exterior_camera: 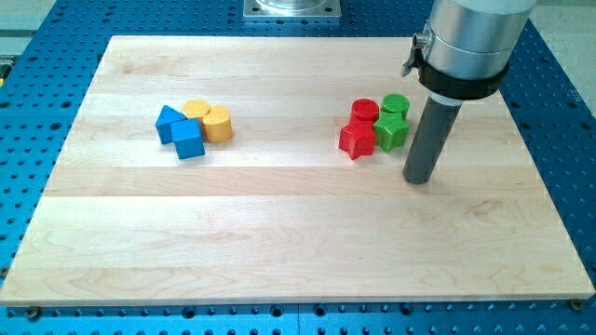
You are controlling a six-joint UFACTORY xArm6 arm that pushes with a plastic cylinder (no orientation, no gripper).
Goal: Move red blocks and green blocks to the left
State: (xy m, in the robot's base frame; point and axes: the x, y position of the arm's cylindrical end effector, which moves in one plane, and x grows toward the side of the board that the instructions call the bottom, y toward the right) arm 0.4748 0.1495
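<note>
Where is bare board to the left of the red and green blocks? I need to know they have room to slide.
Bare wood runs from the red star leftward to the yellow cylinder. The bottom half is open too. Crowded: red cylinder, green cylinder, green star, with my tip right of them.

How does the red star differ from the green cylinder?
1. Colour: the red star is red; the green cylinder is green.
2. Shape: the red star has points; the green cylinder is round with a flat top.
3. Place: the red star lies at the cluster's lower left, slightly nearer my tip; the green cylinder lies at its upper right.
Both lie in one cluster, left of my tip.
</note>
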